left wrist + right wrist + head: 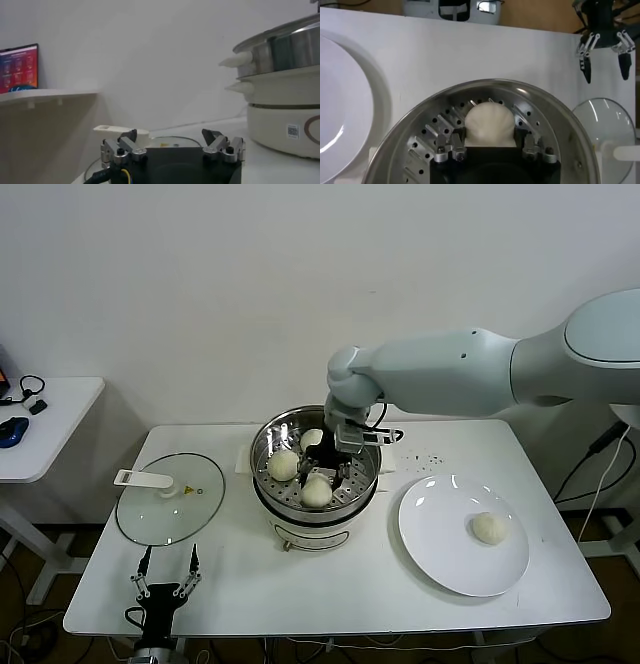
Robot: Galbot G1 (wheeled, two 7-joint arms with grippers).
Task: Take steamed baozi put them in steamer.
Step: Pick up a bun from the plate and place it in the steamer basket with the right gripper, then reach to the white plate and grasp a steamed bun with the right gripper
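The steel steamer (262, 446) stands mid-table with three baozi on its perforated tray: one at the left (284, 465), one at the back (311, 439) and one at the front (316, 491). My right gripper (325, 472) reaches down into the steamer. In the right wrist view it (490, 136) is shut on the front baozi (489, 121), which sits low on the tray (540, 125). A fourth baozi (490, 528) lies on the white plate (440, 524). My left gripper (168, 562) is open and empty by the table's front left edge (172, 136).
The glass lid (170, 502) with a white handle (143, 478) lies flat to the left of the steamer, just beyond my left gripper. A small side table (45, 424) with dark objects stands at the far left. The plate's rim (340, 115) shows beside the steamer.
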